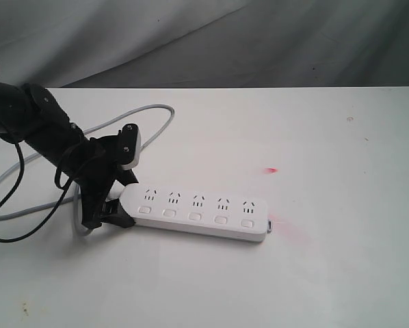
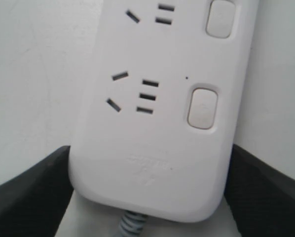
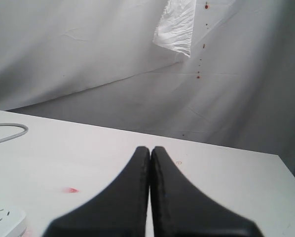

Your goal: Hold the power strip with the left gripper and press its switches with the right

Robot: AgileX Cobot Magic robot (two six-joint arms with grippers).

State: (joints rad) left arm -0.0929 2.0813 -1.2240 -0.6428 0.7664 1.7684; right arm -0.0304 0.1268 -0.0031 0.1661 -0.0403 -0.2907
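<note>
The white power strip (image 1: 198, 212) lies flat on the white table, its row of switches (image 1: 194, 216) along the near edge. My left gripper (image 1: 126, 196) is shut on the strip's cord end. In the left wrist view its black fingers (image 2: 34, 187) press both long sides of the power strip (image 2: 152, 123), below two switches (image 2: 202, 107). The grey cord (image 2: 132, 224) leaves between them. My right gripper (image 3: 150, 148) is shut and empty, above the table and away from the strip. It does not show in the exterior view. A corner of the power strip (image 3: 4, 219) shows in the right wrist view.
The grey cord (image 1: 156, 109) loops behind the left arm towards the table's back edge. Loose black cables (image 1: 27, 225) hang off the left arm onto the table. A small red mark (image 1: 271, 169) and a reddish smear (image 1: 290, 232) lie near the strip's right end. Grey cloth backdrop behind.
</note>
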